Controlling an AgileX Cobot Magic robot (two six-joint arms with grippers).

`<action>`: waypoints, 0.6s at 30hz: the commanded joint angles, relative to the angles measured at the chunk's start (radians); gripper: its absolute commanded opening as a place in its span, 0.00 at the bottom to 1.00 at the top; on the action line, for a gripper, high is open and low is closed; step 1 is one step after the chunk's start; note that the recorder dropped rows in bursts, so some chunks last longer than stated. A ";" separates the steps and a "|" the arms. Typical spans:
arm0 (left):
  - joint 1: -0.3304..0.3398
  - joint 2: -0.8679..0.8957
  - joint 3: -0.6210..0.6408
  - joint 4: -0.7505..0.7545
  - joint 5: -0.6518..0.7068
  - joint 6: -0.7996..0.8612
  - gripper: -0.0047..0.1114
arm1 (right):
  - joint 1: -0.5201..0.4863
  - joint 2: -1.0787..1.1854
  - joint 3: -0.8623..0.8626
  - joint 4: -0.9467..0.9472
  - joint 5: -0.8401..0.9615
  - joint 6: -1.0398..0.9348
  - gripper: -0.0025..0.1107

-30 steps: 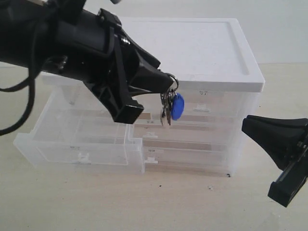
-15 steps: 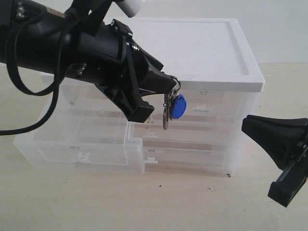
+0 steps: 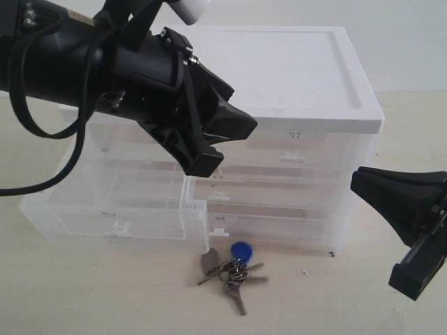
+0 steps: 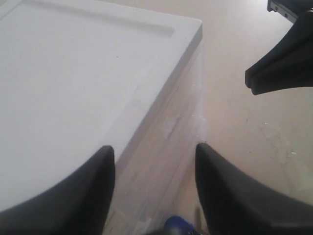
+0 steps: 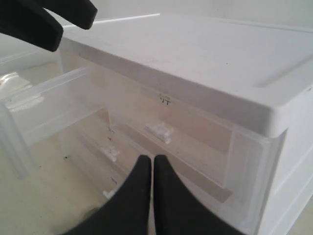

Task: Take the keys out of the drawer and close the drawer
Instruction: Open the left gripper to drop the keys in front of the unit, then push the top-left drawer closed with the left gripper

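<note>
The keys (image 3: pixel 231 269), silver with a round blue fob, lie loose on the table just in front of the cabinet. My left gripper (image 3: pixel 229 145) hangs open above them at the cabinet's front, with nothing between its fingers; in the left wrist view the gripper (image 4: pixel 152 152) shows only the blue fob (image 4: pixel 178 224) far below. The drawer (image 3: pixel 115 213) stands pulled out at the lower left and looks empty. To the right, my right gripper (image 3: pixel 357 183) is shut on nothing, and the right wrist view shows its jaws (image 5: pixel 152 159) pressed together, facing the cabinet front.
The translucent drawer cabinet with a white lid (image 3: pixel 279 70) fills the middle of the table. Its other drawers (image 5: pixel 159 129) are pushed in. Bare tabletop (image 3: pixel 105 293) lies in front of the pulled-out drawer and around the keys.
My left gripper's jaws have opened and the keys, which hung from them, have dropped to the table in front of the cabinet. The right arm has not moved.
</note>
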 commanded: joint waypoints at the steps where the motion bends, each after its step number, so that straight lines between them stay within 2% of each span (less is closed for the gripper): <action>1: 0.000 -0.006 -0.005 0.004 0.005 -0.004 0.44 | 0.000 0.002 -0.006 0.007 -0.010 0.001 0.02; 4: 0.000 -0.026 -0.005 0.002 0.046 -0.009 0.38 | 0.000 0.002 -0.006 0.007 -0.010 0.001 0.02; 6: 0.000 -0.053 -0.005 0.007 0.110 -0.009 0.29 | 0.000 0.002 -0.006 0.007 -0.009 0.001 0.02; 7: 0.000 -0.073 -0.005 0.012 0.141 -0.009 0.22 | 0.000 0.002 -0.006 0.007 -0.009 0.001 0.02; 8: 0.000 -0.096 -0.005 0.015 0.175 -0.009 0.12 | 0.000 0.002 -0.006 0.007 -0.009 0.001 0.02; 9: -0.002 -0.122 -0.005 0.015 0.207 -0.010 0.08 | 0.000 0.002 -0.006 0.007 -0.009 0.001 0.02; 11: -0.003 -0.180 -0.005 0.015 0.297 -0.032 0.08 | 0.000 0.002 -0.006 0.007 -0.009 0.001 0.02; 13: -0.003 -0.250 -0.005 0.044 0.478 -0.073 0.08 | 0.000 0.002 -0.006 0.007 -0.009 0.001 0.02; 18: -0.003 -0.315 0.073 0.252 0.608 -0.260 0.08 | 0.000 0.002 -0.006 0.007 -0.009 0.005 0.02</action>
